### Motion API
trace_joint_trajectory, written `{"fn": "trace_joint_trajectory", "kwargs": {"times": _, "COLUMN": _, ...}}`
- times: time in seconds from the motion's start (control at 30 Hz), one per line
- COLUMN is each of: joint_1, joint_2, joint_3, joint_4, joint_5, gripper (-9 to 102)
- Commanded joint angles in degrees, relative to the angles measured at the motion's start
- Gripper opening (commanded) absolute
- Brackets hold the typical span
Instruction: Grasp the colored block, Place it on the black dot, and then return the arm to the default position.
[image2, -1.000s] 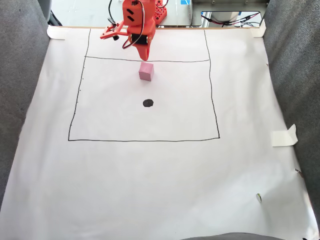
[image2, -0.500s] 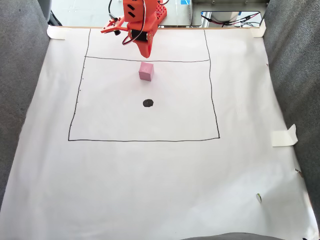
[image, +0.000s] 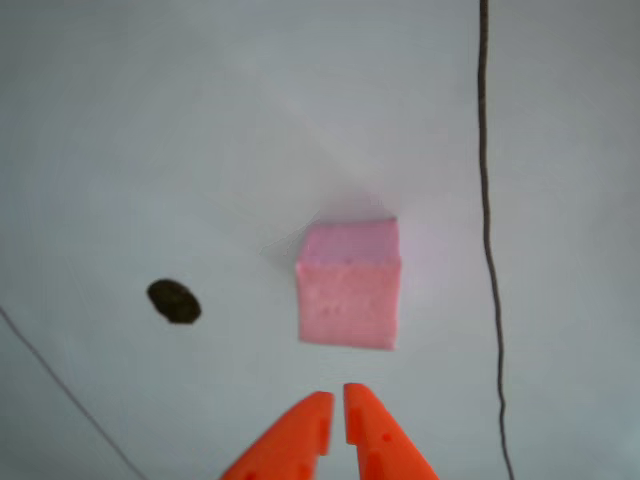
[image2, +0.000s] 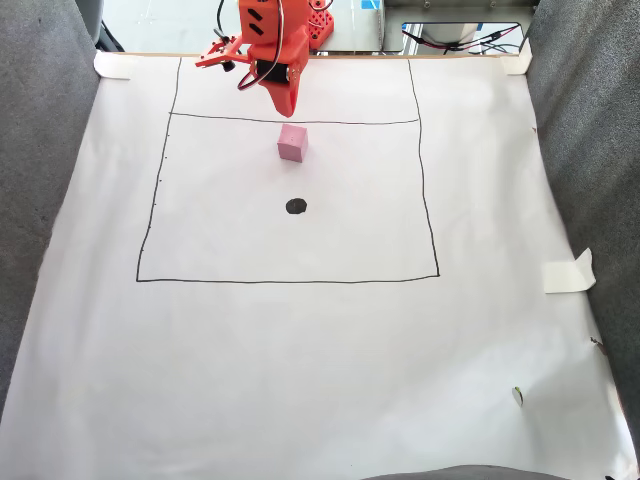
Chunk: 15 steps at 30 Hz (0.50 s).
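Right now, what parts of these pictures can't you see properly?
- The claw in the other view: the bottom edge cuts it off below the tips.
- The pink block: its underside and far faces are hidden by its own body in the other view.
- The arm's base in the fixed view: cut off by the top edge.
- A tiny speck on the paper in the fixed view: too small to identify.
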Motion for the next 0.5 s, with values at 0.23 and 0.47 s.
{"fn": "trace_joint_trajectory", "kwargs": {"times": 0.23, "joint_1": 0.35, "joint_2": -0.18, "joint_3": 2.29, "joint_4": -0.97, "joint_5": -3.96, "gripper": 30}}
{"fn": "trace_joint_trajectory", "kwargs": {"times": 0.47, "joint_1": 0.09, "joint_2": -0.53, "joint_3": 2.29, "joint_4": 1.93, "joint_5": -5.36, "gripper": 38}}
